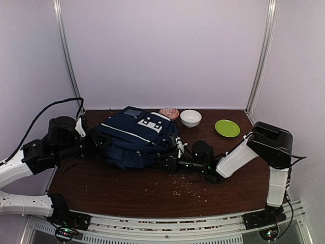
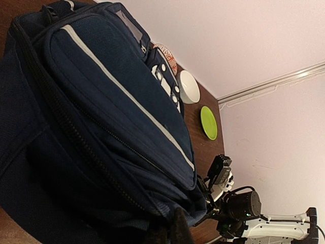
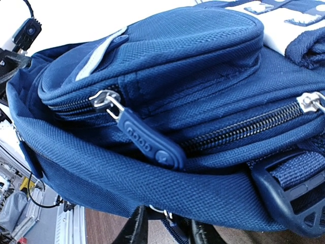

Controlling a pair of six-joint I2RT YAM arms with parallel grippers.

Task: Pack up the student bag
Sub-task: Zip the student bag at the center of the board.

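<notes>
Nothing is seen entering the student bag [image 1: 137, 137], which lies front-up at mid-table [image 1: 127, 195]. Both zips in the right wrist view run closed and the contents are hidden, so packing is judged either barely begun or at closing-up.

Count, left to right:
- one left jaws, pressed together at the bag's left edge, pinch on fabric not confirmable
- one bag
- one right jaws, partly spread about a small tab [image 3: 163, 216] under the bag's near seam
- one pink lumpy item [image 1: 169, 112]
- one white bowl [image 1: 190, 118]
- one green plate [image 1: 227, 128]

The last three sit outside the bag.
</notes>
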